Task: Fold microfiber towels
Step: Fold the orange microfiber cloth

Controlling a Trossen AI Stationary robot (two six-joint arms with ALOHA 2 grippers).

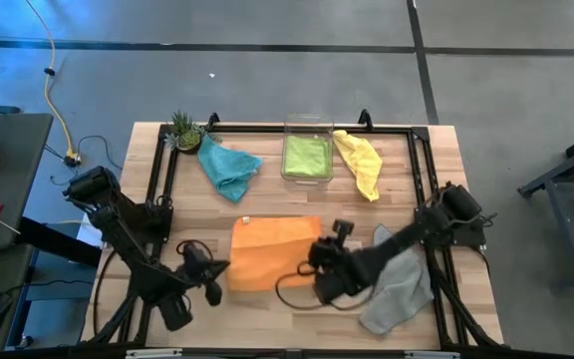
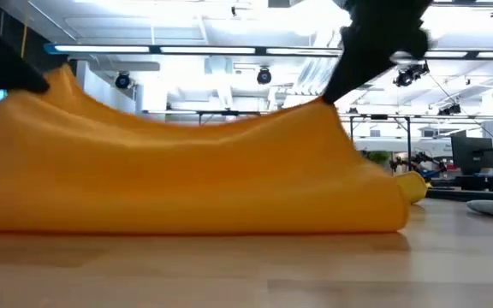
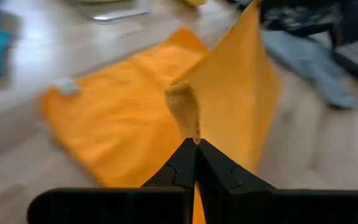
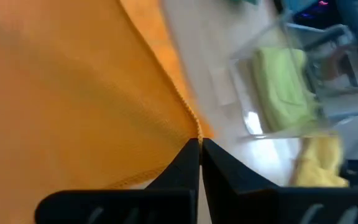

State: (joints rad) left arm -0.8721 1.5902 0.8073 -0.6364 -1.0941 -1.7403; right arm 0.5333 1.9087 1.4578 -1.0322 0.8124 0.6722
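High view shows, nearest the front edge of the table (image 1: 446, 140), both arms working the orange towel (image 1: 267, 244): the left hand (image 1: 212, 284) is pressed together on its near left corner and the right hand (image 1: 319, 261) is pinching its near right corner, so the front edge hangs lifted between them while the far part lies flat. The grey towel (image 1: 399, 289) lies crumpled just beside the right arm. Farther back sit the teal towel (image 1: 227, 168), the lime green towel (image 1: 307, 155) inside the clear bin (image 1: 307, 128), and the yellow towel (image 1: 359, 162) beside it. The risk I see: if one hand travels faster, the fold lands skewed; a thin pinch on a corner could also slip, dropping the edge short.
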